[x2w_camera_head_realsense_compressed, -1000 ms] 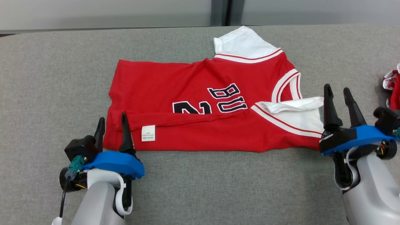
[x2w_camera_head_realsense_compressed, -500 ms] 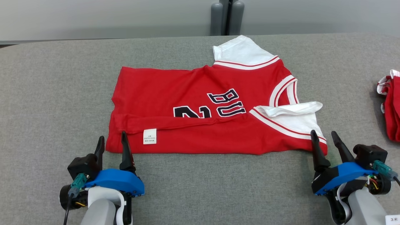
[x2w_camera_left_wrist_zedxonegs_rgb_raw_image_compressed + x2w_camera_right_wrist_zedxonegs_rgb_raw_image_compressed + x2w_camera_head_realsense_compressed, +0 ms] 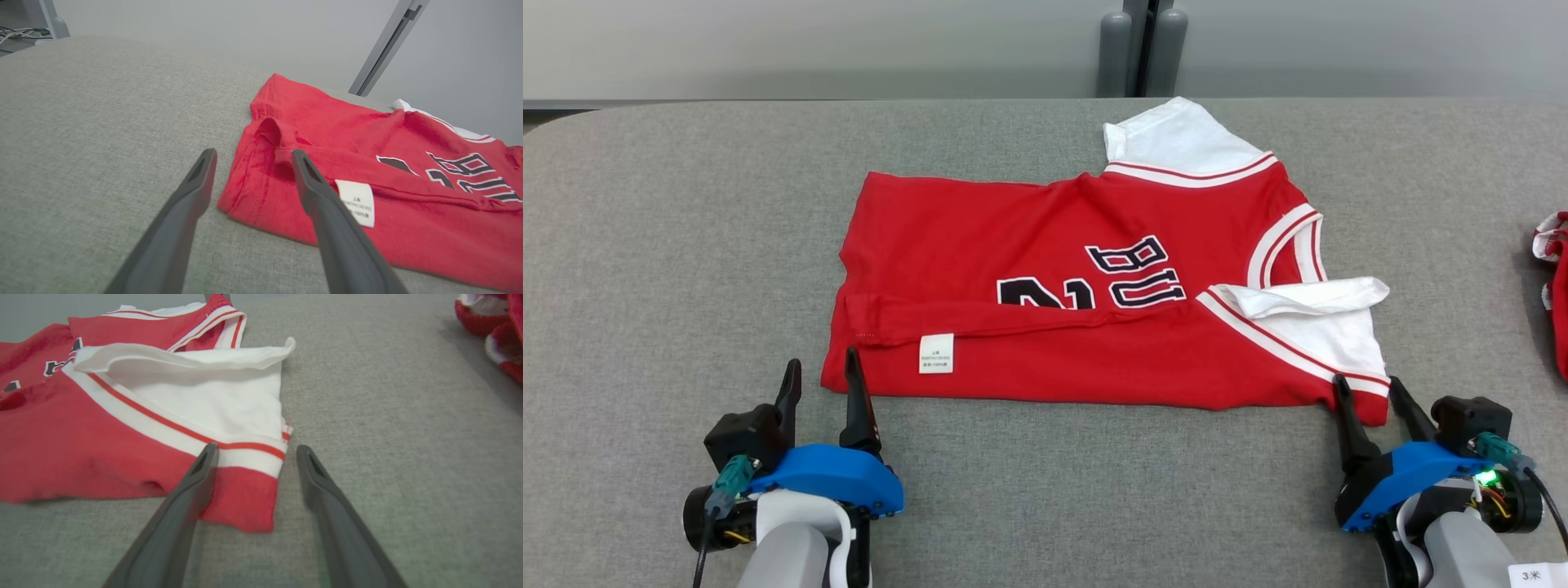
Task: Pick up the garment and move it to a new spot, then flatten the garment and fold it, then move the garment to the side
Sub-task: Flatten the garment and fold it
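1. The red jersey (image 3: 1094,318) lies spread on the grey worktop (image 3: 670,269). Its near long edge is folded up over the front and partly covers the black number.
2. A white care label (image 3: 936,353) sits on that folded band, near the jersey's left end.
3. The left hand (image 3: 822,359) is released, with its fingers spread on either side of the jersey's near left corner. Whether they touch the cloth I cannot tell.
4. The right hand (image 3: 1367,381) is also released. It sits at the near right corner, just below the white sleeve (image 3: 1331,327).
5. Another red-and-white garment (image 3: 1556,286) lies at the right edge of the head view, well apart from the jersey.
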Motion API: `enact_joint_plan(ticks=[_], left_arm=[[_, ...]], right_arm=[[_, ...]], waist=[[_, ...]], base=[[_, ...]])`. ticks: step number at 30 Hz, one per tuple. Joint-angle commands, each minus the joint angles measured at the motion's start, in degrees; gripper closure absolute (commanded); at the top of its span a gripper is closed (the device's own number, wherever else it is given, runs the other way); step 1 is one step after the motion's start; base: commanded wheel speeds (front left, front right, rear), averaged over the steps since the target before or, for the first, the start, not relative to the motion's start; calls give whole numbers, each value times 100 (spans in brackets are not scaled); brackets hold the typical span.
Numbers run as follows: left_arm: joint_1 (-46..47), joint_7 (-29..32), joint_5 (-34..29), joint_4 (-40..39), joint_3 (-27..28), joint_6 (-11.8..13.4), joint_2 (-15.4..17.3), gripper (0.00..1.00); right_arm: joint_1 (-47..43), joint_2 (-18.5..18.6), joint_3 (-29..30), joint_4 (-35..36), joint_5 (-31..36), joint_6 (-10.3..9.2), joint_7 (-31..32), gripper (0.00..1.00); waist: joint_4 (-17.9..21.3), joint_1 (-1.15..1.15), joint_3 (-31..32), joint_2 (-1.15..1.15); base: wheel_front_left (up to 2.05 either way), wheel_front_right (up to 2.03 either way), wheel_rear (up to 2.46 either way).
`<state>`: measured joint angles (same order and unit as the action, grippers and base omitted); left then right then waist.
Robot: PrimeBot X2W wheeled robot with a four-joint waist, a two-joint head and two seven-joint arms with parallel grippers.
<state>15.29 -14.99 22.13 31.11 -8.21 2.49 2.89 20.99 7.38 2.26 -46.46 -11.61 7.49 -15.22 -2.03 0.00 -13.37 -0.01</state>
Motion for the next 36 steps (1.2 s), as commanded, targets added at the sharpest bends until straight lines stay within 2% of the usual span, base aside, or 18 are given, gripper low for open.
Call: enact_joint_plan(ticks=[1, 3, 4, 5, 6, 8, 25, 31, 32, 33, 34, 35, 36], left_arm=[[-80, -25, -6, 37, 22, -34, 0, 0], [-94, -25, 46, 124, 32, -58, 0, 0], [-93, -25, 62, 200, 20, -96, 0, 0], [-63, -26, 62, 234, 39, -107, 1, 0], [-36, -25, 57, 290, 64, -130, 3, 0], [25, -25, 71, 450, 86, -181, -2, 0], [700, -19, -122, 1536, 347, -334, 0, 0], [967, 22, -136, 2432, 352, -361, -2, 0], [1073, 41, -75, 2784, 309, -424, -6, 0], [1125, 46, -66, 2945, 284, -443, -8, 0], [1160, 84, -29, 3118, 246, -485, -8, 0], [1214, 86, -9, 3241, 234, -504, -12, 16], [1250, 91, -3, 3366, 187, -537, -18, 69]], right_arm=[[26, -88, -71, -168, 27, 0, 21, 0], [35, -108, -116, -226, 12, 1, 24, 41], [49, -114, -119, -228, -9, 1, 24, 41], [66, -112, -117, -218, -22, 0, 24, 35], [83, -101, -118, -202, -36, 0, 23, 19], [109, -100, -121, -153, -46, 0, 20, 0], [234, -83, -325, 67, -278, 0, 17, 0], [252, -54, -416, 75, -328, 0, 17, 0], [256, -49, -457, 33, -345, 0, 17, 0], [262, -45, -490, 5, -342, 0, 17, 1], [267, -38, -532, -30, -334, 0, 18, 11], [269, -37, -547, -59, -355, 0, 19, 38], [272, -29, -570, -76, -362, 0, 19, 67]], waist=[[-3, 0, 16, 1], [7, 0, 26, 1], [14, 0, 32, 1], [21, 0, 35, 1], [31, 0, 37, 1], [52, 0, 45, 1], [241, 0, -152, 1], [284, 0, -192, 1], [291, 0, -200, 1], [293, 0, -204, 1], [295, 0, -205, 1], [296, 0, -206, 1], [298, 0, -205, 1]], base=[[0, 0, 0], [0, 0, 0], [0, 0, 0], [0, 0, 0], [0, 0, 0], [0, 0, 0], [0, 0, 0], [0, 0, 0], [0, 0, 0], [0, 0, 0], [0, 0, 0], [0, 0, 0], [0, 0, 0]])
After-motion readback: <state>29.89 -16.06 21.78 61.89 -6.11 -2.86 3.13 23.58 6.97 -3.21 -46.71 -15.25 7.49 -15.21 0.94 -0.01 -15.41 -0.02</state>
